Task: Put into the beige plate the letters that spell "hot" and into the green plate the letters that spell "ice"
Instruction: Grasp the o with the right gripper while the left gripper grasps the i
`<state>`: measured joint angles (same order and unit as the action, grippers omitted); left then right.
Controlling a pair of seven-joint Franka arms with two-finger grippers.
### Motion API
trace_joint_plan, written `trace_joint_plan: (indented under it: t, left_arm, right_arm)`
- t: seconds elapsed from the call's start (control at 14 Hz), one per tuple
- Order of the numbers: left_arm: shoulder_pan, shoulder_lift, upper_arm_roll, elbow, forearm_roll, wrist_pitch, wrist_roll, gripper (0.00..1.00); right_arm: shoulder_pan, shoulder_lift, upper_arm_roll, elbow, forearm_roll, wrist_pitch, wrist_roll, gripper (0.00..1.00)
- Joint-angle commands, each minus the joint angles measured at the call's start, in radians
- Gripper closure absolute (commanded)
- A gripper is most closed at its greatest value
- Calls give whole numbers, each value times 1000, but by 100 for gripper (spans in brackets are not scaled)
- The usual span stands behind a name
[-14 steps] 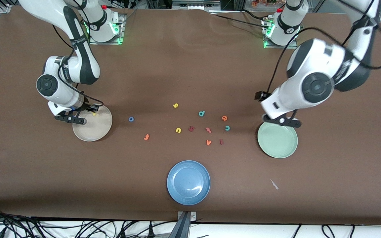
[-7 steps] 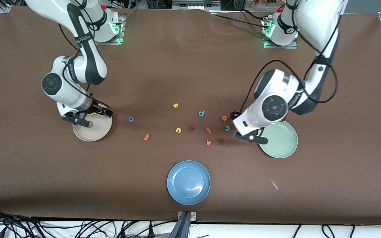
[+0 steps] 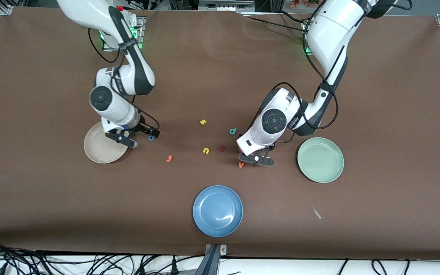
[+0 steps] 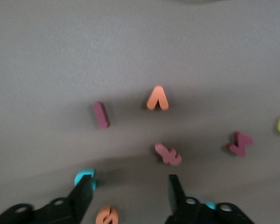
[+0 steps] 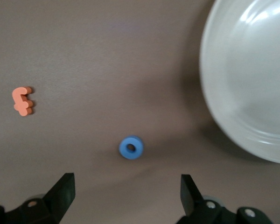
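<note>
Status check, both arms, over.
Right gripper open over blue o beside beige plate. Left gripper open, empty, above letter cluster. Green plate empty.

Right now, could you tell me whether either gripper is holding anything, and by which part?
Nothing is held. The right gripper hangs open over the blue o; the left gripper is open over the scattered letters, empty.

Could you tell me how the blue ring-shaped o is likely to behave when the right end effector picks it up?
The blue o lies flat, so it probably won't roll. It looks like small foam, so likely very light and slightly squashy. The open right end effector may nudge it sideways.
</note>
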<state>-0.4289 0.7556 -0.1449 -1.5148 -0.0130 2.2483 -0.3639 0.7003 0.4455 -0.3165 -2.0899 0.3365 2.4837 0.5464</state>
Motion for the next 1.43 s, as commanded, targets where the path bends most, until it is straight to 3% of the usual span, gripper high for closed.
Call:
trace_joint_plan:
  t: [0.0, 0.36, 0.5, 0.93, 1.36]
  left_arm:
    - [12, 39, 27, 57, 2, 14, -4, 32]
    - [5, 114, 44, 142, 4, 59, -55, 43]
    - [-1, 125, 79, 151, 5, 60, -53, 44]
    - [-2, 151, 84, 151, 36, 96, -58, 50]
    - [-18, 151, 82, 154, 31, 96, -63, 54]
  right_arm:
    - [24, 76, -7, 31, 22, 52, 9, 0]
    - [21, 97, -6, 30, 22, 73, -8, 1]
    - [19, 101, -7, 31, 22, 80, -9, 9]
    - [13, 99, -6, 30, 24, 80, -14, 29]
    - [2, 99, -9, 30, 24, 80, -25, 38]
